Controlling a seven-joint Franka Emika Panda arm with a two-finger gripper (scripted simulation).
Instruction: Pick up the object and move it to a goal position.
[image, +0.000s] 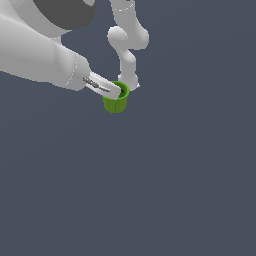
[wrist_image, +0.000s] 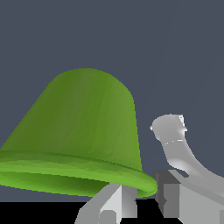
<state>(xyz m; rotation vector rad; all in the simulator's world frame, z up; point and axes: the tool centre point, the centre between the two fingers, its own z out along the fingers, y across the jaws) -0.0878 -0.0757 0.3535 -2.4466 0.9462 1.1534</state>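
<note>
- At the exterior view's left you see the white arm (image: 40, 55), thick and pale, reaching in from the upper corner toward the middle of the picture
- At its end the fingers (image: 120, 91) meet the rim of the green cup (image: 115, 104); one finger lies across the near side of the rim, and you see the dark inside of the cup just beyond it
- The green cup stands upright, mouth up, a little above and left of the picture's middle, against plain dark grey with no desk edge or shadow to tell you whether it rests on anything
- Just behind the cup, further along, the arm's own jointed base column (image: 127, 45) rises to the top edge
- In the wrist view the green cup (wrist_image: 83, 131) fills the picture's left and middle, seen from the rim side with its flared lip nearest the camera
- A pale finger (wrist_image: 116, 201) sits against the lip, and a second grey finger (wrist_image: 168, 197) stands on the other side of that lip; they appear closed on the cup's wall
</note>
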